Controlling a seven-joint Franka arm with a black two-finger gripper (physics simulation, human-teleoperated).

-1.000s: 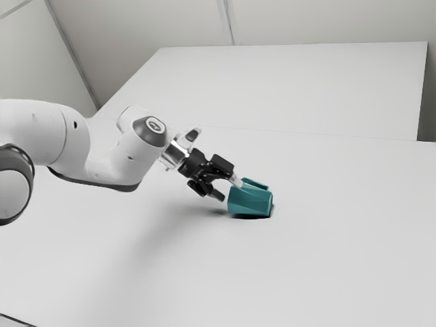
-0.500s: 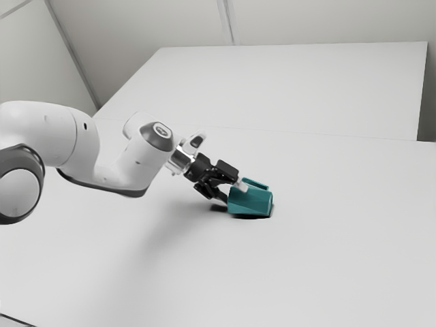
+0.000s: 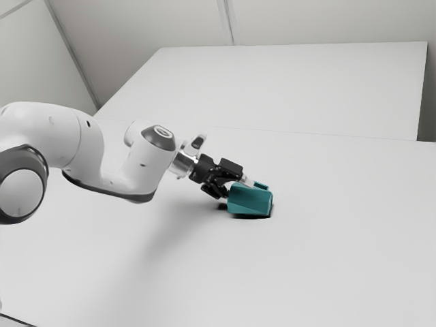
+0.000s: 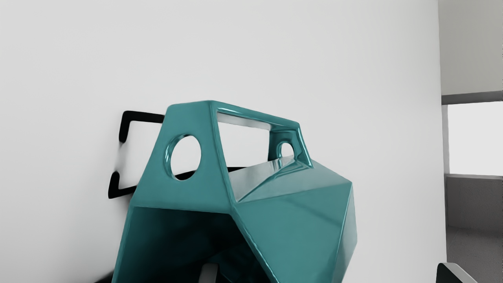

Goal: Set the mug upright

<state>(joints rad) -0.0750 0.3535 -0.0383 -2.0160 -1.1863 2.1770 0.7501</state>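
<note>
The teal faceted mug [image 3: 251, 201] lies on its side on the table, its mouth facing the arm and its handle up. My gripper [image 3: 238, 191] is at the mouth end, tilted down toward the exterior view's right. From the wrist camera, the gripper [image 4: 330, 273] stands open around one side wall of the mug [image 4: 292, 220]. One fingertip [image 4: 209, 273] is inside the dark mouth; the other fingertip [image 4: 452, 273] is outside, with a gap to the wall. The lower part of the mug is hidden in the wrist view.
The white table [image 3: 327, 266] surrounds the mug, and the mug's dark shadow lies on it. A second pale tabletop lies behind the table in the exterior view. No other object is near the mug.
My hand has moved toward the exterior view's right and slightly down, bringing a finger into the mug's mouth. The mug has stayed where it was.
</note>
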